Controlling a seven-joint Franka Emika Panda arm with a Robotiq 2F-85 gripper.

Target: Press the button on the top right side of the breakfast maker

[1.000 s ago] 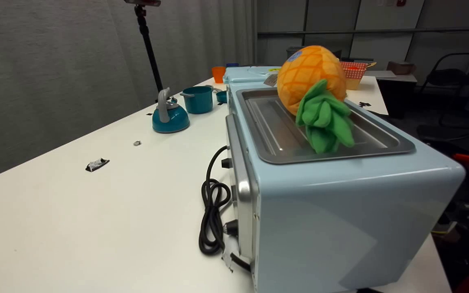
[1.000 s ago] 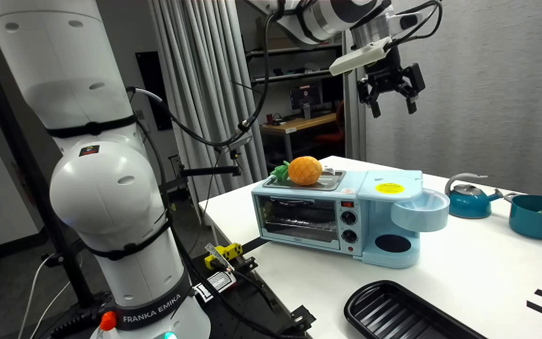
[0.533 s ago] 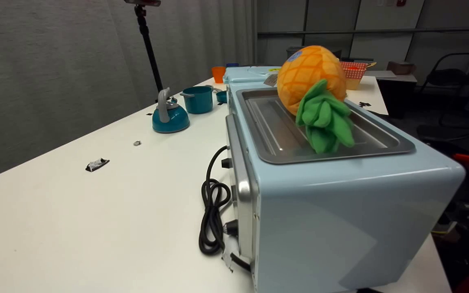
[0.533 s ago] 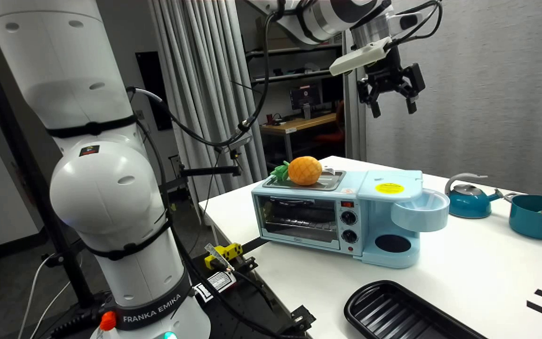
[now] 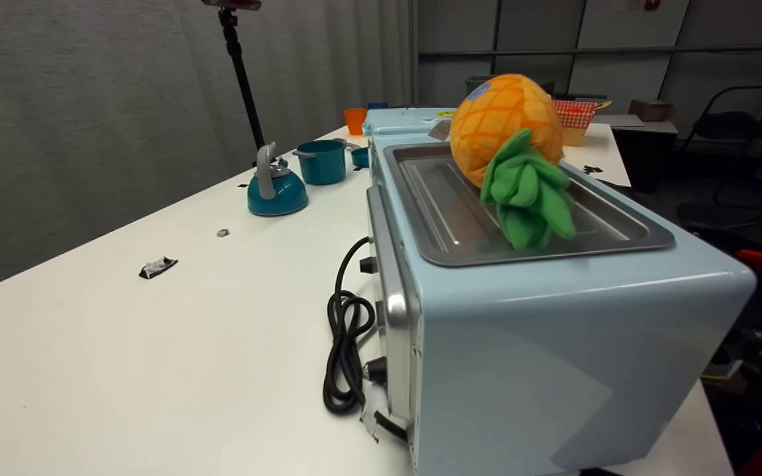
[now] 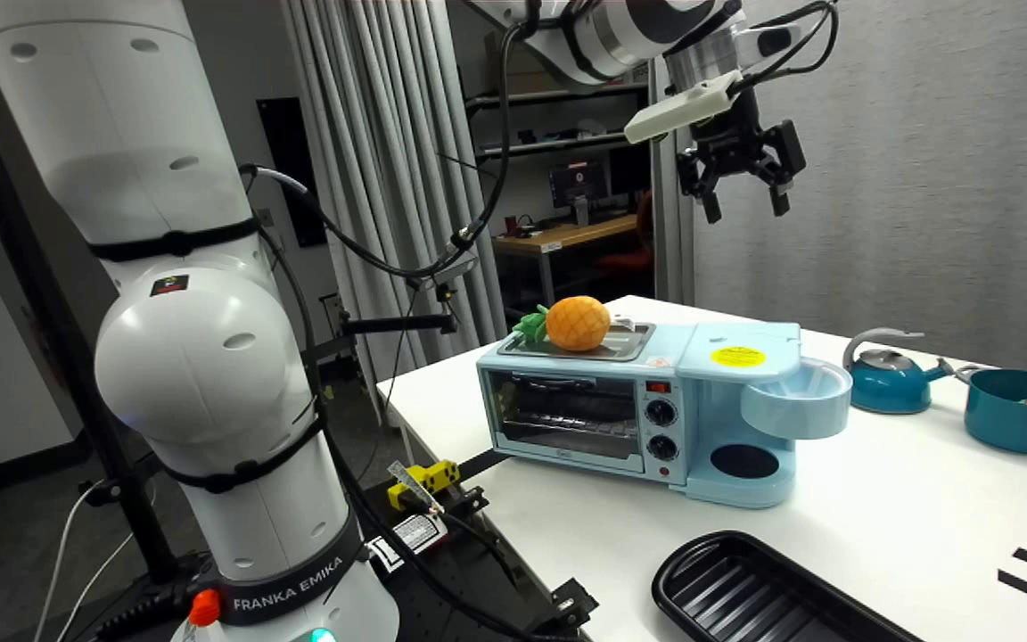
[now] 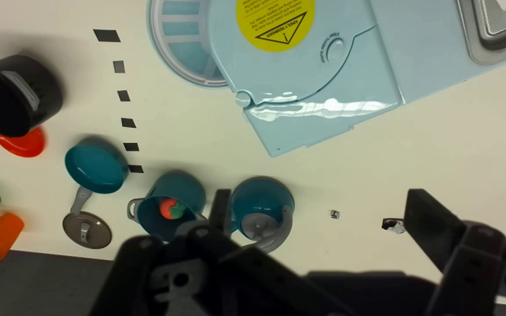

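The pale-blue breakfast maker [image 6: 714,415] stands on the white table in both exterior views, its side nearest in an exterior view [image 5: 553,370]. In the wrist view its top [image 7: 420,52] fills the upper right. A small round button [image 7: 335,50], labelled as the filter holder button, sits on its lid beside a yellow sticker [image 7: 275,22]. A red switch [image 6: 658,386] shows above two black knobs on its front. My gripper [image 6: 745,209] hangs well above and behind the maker, open and empty. Its fingers are wide apart in the wrist view [image 7: 319,197].
A plush pineapple [image 6: 578,324] lies on the maker's metal top tray [image 5: 434,211]. A teal kettle [image 7: 259,197] and teal pot [image 7: 178,186] stand behind the maker. A clear blue cup-shaped holder [image 6: 794,415] juts from its side. A black ridged tray [image 6: 745,580] lies in front.
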